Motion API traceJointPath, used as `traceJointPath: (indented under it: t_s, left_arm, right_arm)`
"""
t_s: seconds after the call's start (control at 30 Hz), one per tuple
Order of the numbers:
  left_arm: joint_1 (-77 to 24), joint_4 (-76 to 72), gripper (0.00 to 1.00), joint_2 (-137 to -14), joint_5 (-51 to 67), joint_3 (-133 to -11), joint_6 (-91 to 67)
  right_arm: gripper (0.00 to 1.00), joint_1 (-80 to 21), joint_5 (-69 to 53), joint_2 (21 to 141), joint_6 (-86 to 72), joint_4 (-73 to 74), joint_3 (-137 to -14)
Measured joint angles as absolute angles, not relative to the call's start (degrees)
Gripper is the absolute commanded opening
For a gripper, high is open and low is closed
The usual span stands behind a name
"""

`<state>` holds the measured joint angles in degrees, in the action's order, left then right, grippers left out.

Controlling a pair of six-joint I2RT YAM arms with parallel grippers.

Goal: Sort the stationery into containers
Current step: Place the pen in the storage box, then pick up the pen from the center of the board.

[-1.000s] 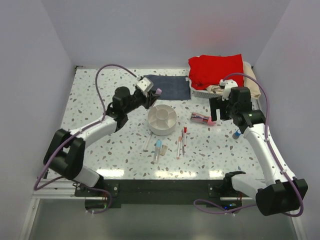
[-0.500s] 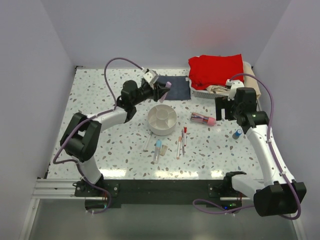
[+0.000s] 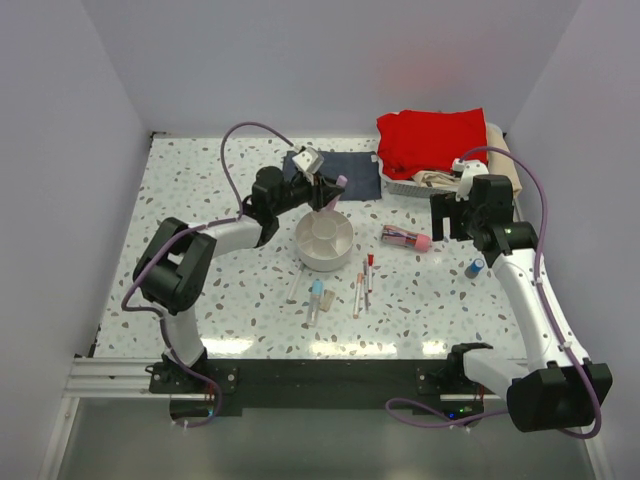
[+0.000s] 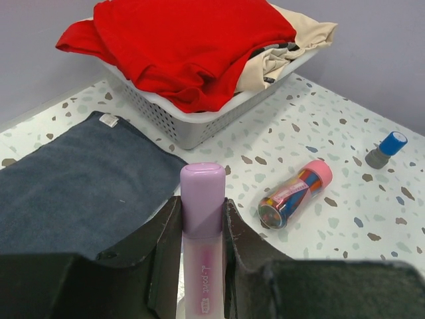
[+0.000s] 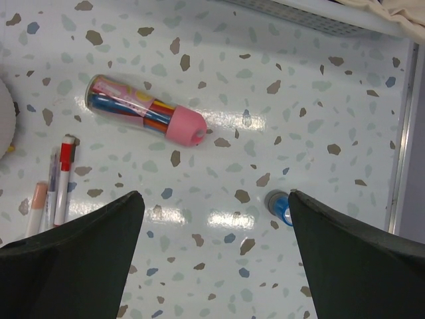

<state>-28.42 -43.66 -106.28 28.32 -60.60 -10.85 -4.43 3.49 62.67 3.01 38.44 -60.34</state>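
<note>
My left gripper (image 3: 331, 188) is shut on a lilac-capped pink marker (image 4: 202, 226), held just above the far rim of the round off-white divided bowl (image 3: 323, 239). Several pens (image 3: 361, 282) lie on the table in front of the bowl. A pink-capped clear tube of coloured pens (image 3: 405, 237) lies right of the bowl and shows in the right wrist view (image 5: 146, 114) and the left wrist view (image 4: 293, 199). A small blue-capped item (image 3: 474, 268) stands upright by my right arm. My right gripper (image 5: 214, 203) is open and empty, above the table between the tube and the blue-capped item (image 5: 279, 206).
A folded dark-blue cloth (image 3: 345, 172) lies behind the bowl. A white basket (image 3: 402, 186) with red and beige cloths stands at the back right. White walls close the table on three sides.
My left gripper has moved a little to the right with the marker, still near the bowl's far rim. The right arm drew back slightly, then stayed still.
</note>
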Motion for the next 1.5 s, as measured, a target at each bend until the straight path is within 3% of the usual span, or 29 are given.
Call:
traceJointPath:
  t_s: [0.23, 0.47, 0.67, 1.0, 1.2, 1.5]
  left_arm:
    - [-28.4, -40.9, 0.39, -104.9, 27.6, -58.5, -10.9]
    - [-28.3, -34.5, 0.58, -100.7, 25.1, -57.4, -8.3]
    - [-27.2, -25.6, 0.59, -92.0, 23.0, -57.7, -4.2]
    - [-26.7, 7.1, 0.47, -72.3, 16.3, -59.3, -7.4]
    - [-27.1, 19.8, 0.46, -76.5, 10.7, -57.1, -12.0]
    - [-30.9, 23.9, 0.50, -77.9, 6.8, -52.0, -18.6]
  right_arm:
    - [0.94, -4.4, 3.3, 62.7, 3.0, 38.3, -60.1]
    - [0.95, -4.4, 2.9, 62.7, 2.9, 38.3, -59.7]
    - [0.95, -4.4, 1.9, 62.7, 2.5, 38.1, -59.5]
    - [0.94, -4.4, 1.8, 62.6, 1.1, 38.1, -57.6]
    - [0.93, -4.3, 3.6, 63.9, -4.8, 38.2, -57.1]
    - [0.92, -4.1, 4.8, 68.1, -12.5, 39.0, -57.3]
